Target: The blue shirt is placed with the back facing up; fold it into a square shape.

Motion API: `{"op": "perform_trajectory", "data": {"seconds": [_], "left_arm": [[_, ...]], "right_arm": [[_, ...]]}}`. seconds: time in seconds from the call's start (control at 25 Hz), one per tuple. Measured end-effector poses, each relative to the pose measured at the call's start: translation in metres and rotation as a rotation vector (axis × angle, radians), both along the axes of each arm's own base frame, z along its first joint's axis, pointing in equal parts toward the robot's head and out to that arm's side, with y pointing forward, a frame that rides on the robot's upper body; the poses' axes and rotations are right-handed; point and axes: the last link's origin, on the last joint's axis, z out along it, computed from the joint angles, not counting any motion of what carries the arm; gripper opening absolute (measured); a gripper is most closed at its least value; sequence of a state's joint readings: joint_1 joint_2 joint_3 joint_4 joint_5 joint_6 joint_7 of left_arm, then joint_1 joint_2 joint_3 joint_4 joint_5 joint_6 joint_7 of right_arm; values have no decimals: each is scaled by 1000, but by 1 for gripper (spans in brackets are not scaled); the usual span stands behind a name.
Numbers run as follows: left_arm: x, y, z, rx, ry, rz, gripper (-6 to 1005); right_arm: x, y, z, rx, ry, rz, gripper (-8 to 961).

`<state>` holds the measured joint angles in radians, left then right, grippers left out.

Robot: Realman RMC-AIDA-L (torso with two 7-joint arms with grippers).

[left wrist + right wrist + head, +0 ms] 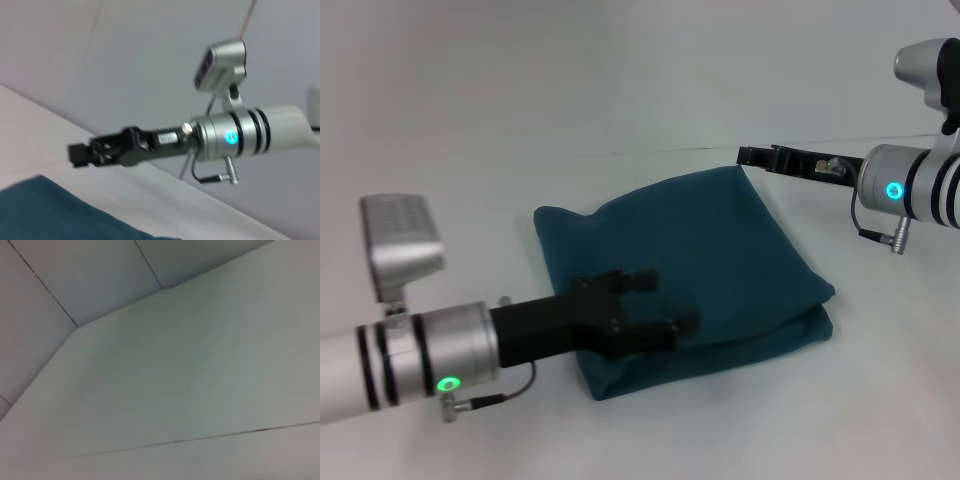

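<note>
Blue shirt [700, 265] lies folded into a thick, roughly square bundle at centre frame of the head view, on the white table [470, 130]; stacked layers show along its lower-right edge. Left gripper [665, 303] reaches in from lower left, over the bundle's near-left part, fingers spread apart; contact with the cloth cannot be told. Right gripper [752, 156] sits at upper right, just beyond the shirt's far corner, clear of the fabric; jaw state cannot be told. Left wrist view shows it [77, 154] above the shirt edge [55, 212].
</note>
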<state>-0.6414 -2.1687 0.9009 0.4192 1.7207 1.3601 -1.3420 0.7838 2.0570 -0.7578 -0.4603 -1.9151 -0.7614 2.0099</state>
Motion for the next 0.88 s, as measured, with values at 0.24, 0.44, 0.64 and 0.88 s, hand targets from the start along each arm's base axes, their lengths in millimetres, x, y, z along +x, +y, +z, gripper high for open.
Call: {"op": "perform_trajectory", "data": {"seconds": [0.24, 0.44, 0.64, 0.88], "left_arm": [[-24, -4, 12, 64, 0, 74, 941], [-38, -7, 18, 105, -1, 126, 940], [-49, -10, 20, 154, 24, 135, 940], [-68, -11, 18, 243, 124, 133, 932]], "right_arm": [[1, 0, 1, 0, -4, 0, 422], [2, 0, 1, 3, -11, -1, 423], [5, 0, 1, 6, -23, -1, 423], [8, -1, 4, 14, -23, -10, 422]]}}
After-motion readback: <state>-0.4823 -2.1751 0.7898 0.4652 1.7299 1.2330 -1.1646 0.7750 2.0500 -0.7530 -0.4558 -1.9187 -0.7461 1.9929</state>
